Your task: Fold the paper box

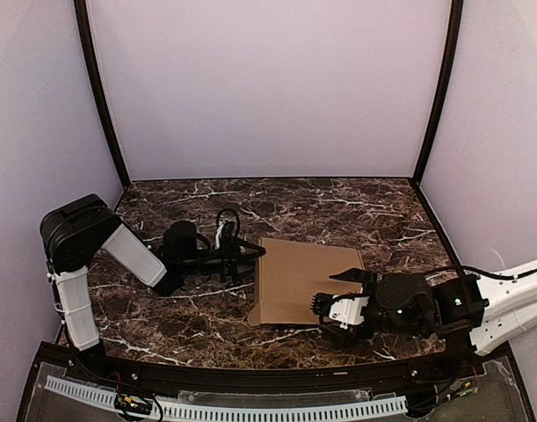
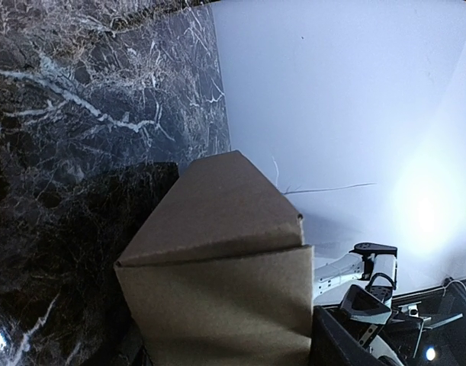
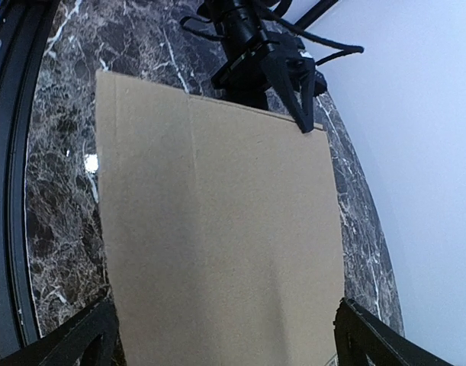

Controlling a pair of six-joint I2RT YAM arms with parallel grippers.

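Over the dark, white-veined marble table point(image 1: 338, 202) the folded brown corrugated cardboard box point(image 1: 303, 277) is raised at a tilt near the front middle, with the right gripper point(image 1: 325, 292) spread wide at its right edge and the left gripper point(image 1: 250, 261) at its left edge, where I cannot tell whether the fingers grip.

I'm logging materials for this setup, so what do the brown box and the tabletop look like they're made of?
The paper box looks like plain brown cardboard, matte and unprinted, with a faint fold crease; corrugation isn't visible. The tabletop looks like dark marble or a marble-look laminate: white veins, glossy glints.
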